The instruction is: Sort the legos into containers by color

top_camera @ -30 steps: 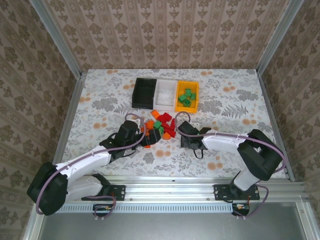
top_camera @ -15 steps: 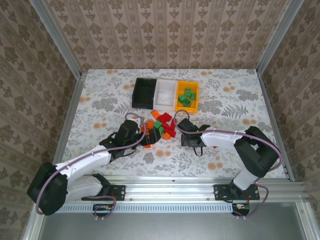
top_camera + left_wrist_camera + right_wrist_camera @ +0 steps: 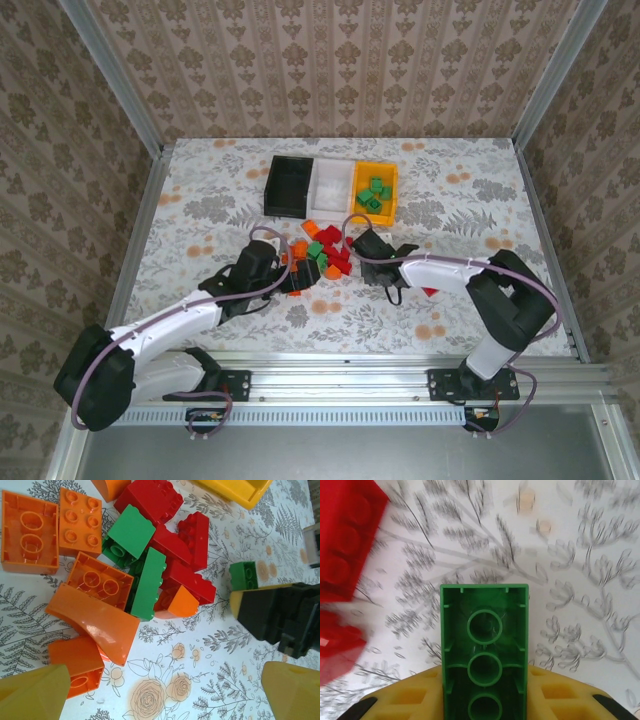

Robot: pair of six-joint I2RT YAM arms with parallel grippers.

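At the far middle of the table (image 3: pixel 210 215) the three containers stand in a touching row: the black bin (image 3: pixel 287 190) on the left, the white bin (image 3: pixel 331 185) between, and the yellow-orange bin (image 3: pixel 376 170) on the right. Several green legos (image 3: pixel 373 194) already lie in that last bin, so green evidently belongs there. Nearer, the unsorted pile (image 3: pixel 322 252) of red, orange and green bricks sits between the two grippers.

The right gripper (image 3: pixel 358 244) is at the pile's right edge, pinching a green brick (image 3: pixel 484 650) between its yellow pads (image 3: pixel 560 697). The brick's hollow underside faces the wrist camera and most of its length juts past the fingertips, which should let it drop freely once released. Whether it is clear of the table I cannot tell. The yellow-orange bin lies just beyond on this arm's own side, so the carry looks short.

The left gripper (image 3: pixel 165 695) hangs over the near side of the pile with its fingers (image 3: pixel 32 692) spread wide. Orange bricks (image 3: pixel 95 580) lie closest to it, likely its next pick. They lean against green and red neighbours, so a careless close could catch two at once.
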